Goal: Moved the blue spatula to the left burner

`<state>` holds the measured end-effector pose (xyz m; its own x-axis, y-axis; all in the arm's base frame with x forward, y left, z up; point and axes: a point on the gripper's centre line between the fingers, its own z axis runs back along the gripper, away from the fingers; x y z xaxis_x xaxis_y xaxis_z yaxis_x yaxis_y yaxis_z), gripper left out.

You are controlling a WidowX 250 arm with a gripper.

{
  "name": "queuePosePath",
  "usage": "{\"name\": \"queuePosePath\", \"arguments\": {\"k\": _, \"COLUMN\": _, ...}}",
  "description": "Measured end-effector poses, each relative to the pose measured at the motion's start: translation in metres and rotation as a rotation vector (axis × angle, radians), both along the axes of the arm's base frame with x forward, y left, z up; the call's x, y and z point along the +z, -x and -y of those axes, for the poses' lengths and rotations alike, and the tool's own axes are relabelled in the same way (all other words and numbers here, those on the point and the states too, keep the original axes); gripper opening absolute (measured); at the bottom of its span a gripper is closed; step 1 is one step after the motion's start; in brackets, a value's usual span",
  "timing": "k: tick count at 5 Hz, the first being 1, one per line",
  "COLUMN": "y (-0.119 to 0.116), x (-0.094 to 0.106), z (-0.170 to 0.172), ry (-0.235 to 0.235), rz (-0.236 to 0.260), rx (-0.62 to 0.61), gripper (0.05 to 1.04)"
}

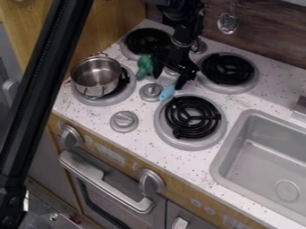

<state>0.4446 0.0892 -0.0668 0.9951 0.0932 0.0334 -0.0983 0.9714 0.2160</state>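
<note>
We find soft, moderate light over the pale desk [140, 141], though we cannot tell its source. Small highlights glint on the metal pot [97, 81] and the oven handle [91, 173]; a gentle sheen lies in the sink [263, 154]. The lower left looks dimmer.

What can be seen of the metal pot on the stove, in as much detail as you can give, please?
The pot is round, silver-grey and shiny, apparently stainless steel, with no lid. Looped handles show at its far side and near side. It sits mouth up on the leftmost burner, off toward the left, leaving part of the black coil bare on its right. The inside looks empty, and nothing but the burner appears to touch it.
</note>
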Motion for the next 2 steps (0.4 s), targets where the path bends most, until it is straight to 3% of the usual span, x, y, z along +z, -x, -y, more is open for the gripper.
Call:
{"name": "queuePosePath", "arguments": {"k": 1, "y": -0.0008, "x": -0.0012, "z": 0.0003, "ry": 0.002, "rz": 0.000, "rx": 0.002, "gripper": 0.981}}
{"name": "queuePosePath", "arguments": {"k": 2, "y": -0.0050, "x": -0.0018, "z": 0.0089, "ry": 0.075, "rz": 0.007, "rx": 0.041, "gripper": 0.981}}
